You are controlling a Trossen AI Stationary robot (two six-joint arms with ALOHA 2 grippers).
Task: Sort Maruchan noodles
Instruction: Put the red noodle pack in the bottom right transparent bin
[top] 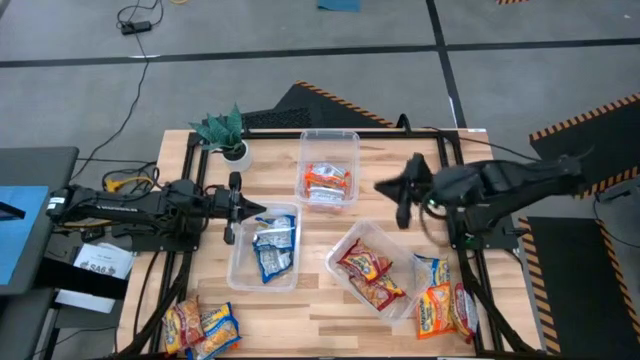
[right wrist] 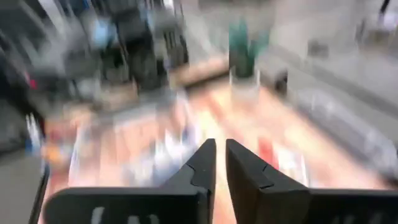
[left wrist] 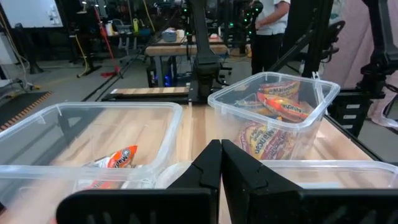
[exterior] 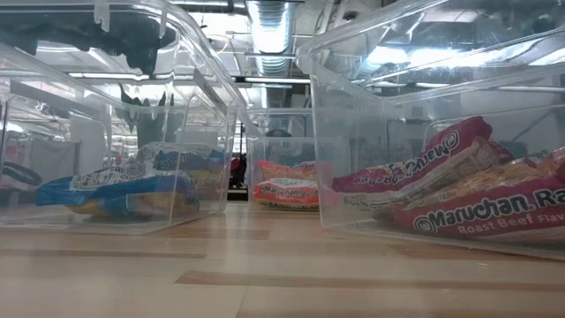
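On the wooden counter (top: 330, 310), Maruchan noodles lie sorted in three clear bins: blue packets (top: 272, 246), orange packets (top: 327, 182) and red packets (top: 371, 275), with loose packets (top: 203, 328) at both near corners. Left end effector (top: 235, 209) hovers beside the blue bin, fingers together and empty. Right end effector (top: 401, 190) hangs between the orange and red bins, fingers slightly apart, holding nothing.

Floor: grey concrete (top: 300, 40), dark seam lines, black-yellow hazard mats (top: 590, 115) at three o'clock.
Cable: black lead (top: 135, 20) at eleven o'clock.
Ceiling: bright strip lights (exterior: 269, 18).
Room: metal tables (left wrist: 168, 53), person (left wrist: 270, 25) standing behind.
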